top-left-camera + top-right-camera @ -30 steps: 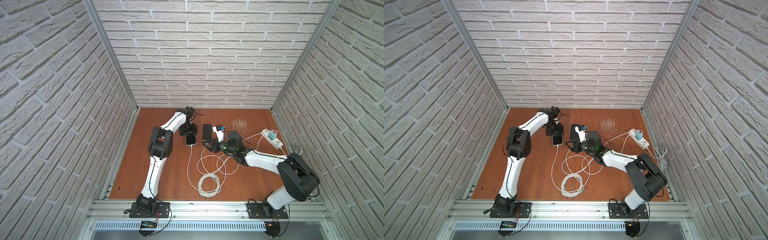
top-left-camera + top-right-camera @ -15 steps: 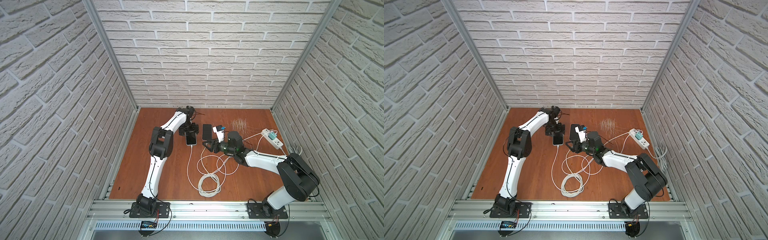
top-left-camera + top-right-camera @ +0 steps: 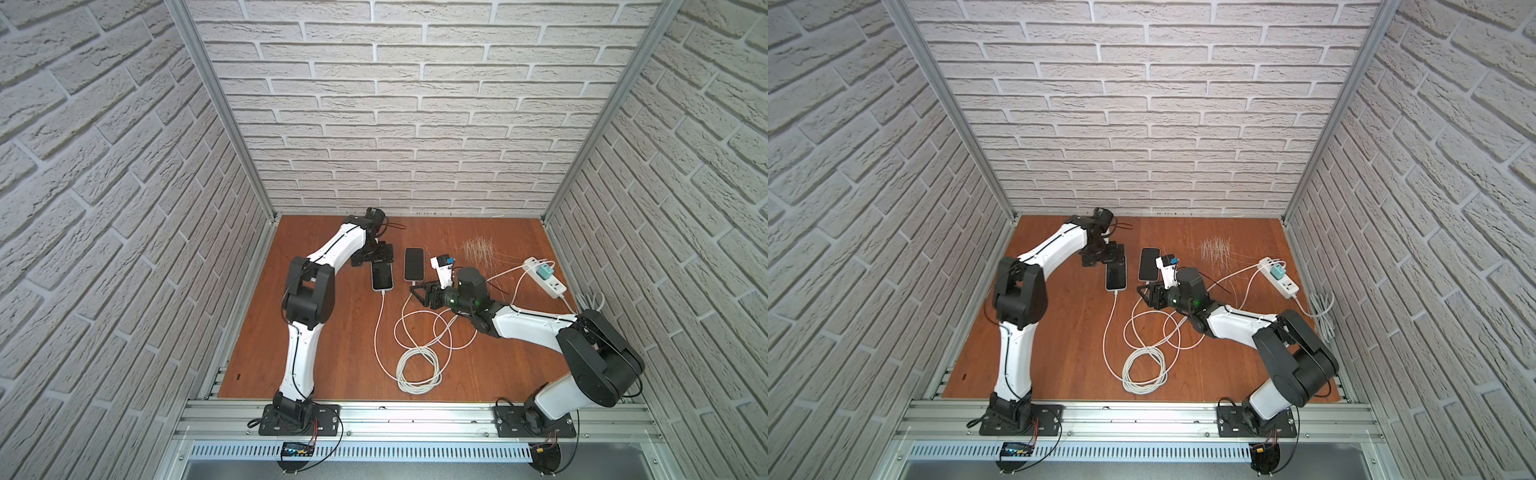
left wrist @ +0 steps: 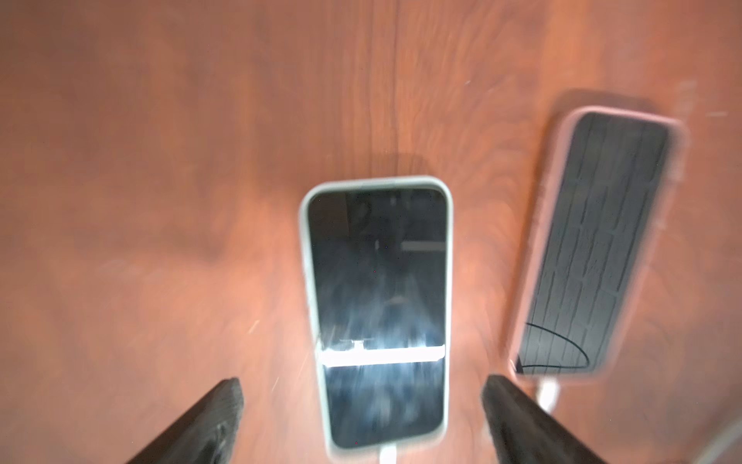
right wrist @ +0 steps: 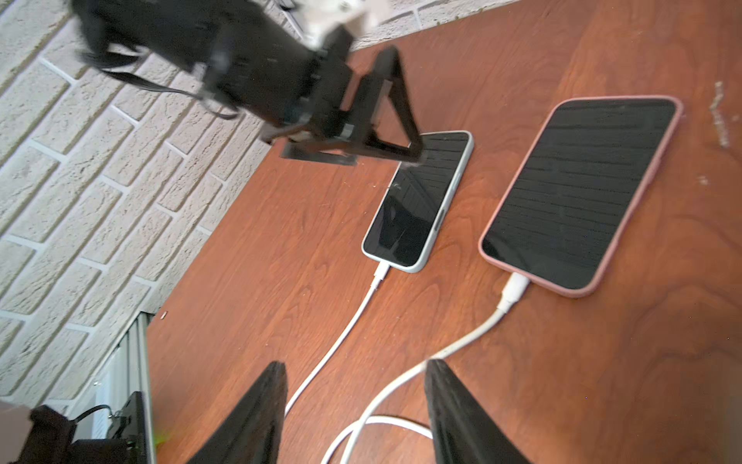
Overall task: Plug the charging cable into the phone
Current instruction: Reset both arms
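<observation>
White charging cable [image 5: 342, 333] sits plugged into the pale-green-cased phone [image 5: 417, 197], which lies between the fingers of the left pincer [image 4: 361, 381]. That pincer is now spread wider than before and released. The pink-cased phone [image 5: 578, 193] is just beyond the right pincer [image 5: 355, 362], whose jaws are apart, straddling the second white cable [image 5: 461, 336].

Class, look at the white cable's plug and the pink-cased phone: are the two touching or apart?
Touching. The right wrist view shows the white plug seated in the end edge of the pink-cased phone, with no gap between them.
</observation>
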Controlling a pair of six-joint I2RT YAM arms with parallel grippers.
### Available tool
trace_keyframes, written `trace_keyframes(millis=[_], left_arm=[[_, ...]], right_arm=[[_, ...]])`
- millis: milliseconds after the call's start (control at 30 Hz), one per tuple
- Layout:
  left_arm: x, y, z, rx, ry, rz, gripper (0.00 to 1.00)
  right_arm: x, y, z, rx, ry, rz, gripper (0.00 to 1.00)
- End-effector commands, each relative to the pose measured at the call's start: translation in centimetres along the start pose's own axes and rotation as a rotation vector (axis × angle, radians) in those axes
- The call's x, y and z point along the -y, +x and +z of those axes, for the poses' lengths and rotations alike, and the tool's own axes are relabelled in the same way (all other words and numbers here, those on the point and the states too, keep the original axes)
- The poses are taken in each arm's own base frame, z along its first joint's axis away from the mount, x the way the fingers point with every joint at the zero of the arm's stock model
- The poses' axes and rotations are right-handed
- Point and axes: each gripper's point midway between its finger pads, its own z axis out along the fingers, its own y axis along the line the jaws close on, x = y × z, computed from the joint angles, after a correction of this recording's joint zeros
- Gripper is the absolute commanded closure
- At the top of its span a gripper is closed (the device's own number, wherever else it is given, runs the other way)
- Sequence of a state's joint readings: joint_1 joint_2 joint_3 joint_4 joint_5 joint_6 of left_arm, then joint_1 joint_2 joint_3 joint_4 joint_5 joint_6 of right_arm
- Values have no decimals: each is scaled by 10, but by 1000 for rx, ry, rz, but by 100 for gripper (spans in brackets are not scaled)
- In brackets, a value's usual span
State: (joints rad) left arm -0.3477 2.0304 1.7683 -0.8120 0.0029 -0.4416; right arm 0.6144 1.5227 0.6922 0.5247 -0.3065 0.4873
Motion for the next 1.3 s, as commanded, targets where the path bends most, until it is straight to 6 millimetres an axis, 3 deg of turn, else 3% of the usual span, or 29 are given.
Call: trace_keyframes(millis=[0,67,167,267,400,533,633,733,867,933,1033,1133,1267], left_arm=[[9,-31,-91,394,67,10,2],[-1,-17,-124,509,100,-1,2],[-32,14,-145,595,72,-31,2],[-72,39,-162,692,-20,-89,2],[-123,64,-178,899,-189,-154,2],[-158,80,-166,975,-366,-139,2],[-166,84,-142,874,-461,-64,2],[-156,78,-118,844,-453,37,7],[-159,69,-106,883,-435,88,6],[-168,68,-93,877,-443,97,6],[-186,68,-68,892,-405,49,8],[-191,64,-65,905,-427,105,11],[-200,59,-55,908,-361,85,10]], right_arm=[[5,-43,-31,144,119,-73,39],[8,-65,-59,216,212,-110,38],[19,-92,-108,329,368,-154,37],[40,-101,-156,389,559,-192,34],[79,-88,-201,380,812,-231,30],[124,-61,-240,398,1058,-189,26],[146,-41,-246,396,1119,-206,27],[165,-25,-241,403,1127,-233,29],[201,-8,-230,329,1162,-192,29],[209,-12,-224,312,1164,-178,30],[218,-25,-224,420,1134,-166,30],[233,-34,-227,485,1116,-135,31],[250,-33,-208,494,1047,-172,35]])
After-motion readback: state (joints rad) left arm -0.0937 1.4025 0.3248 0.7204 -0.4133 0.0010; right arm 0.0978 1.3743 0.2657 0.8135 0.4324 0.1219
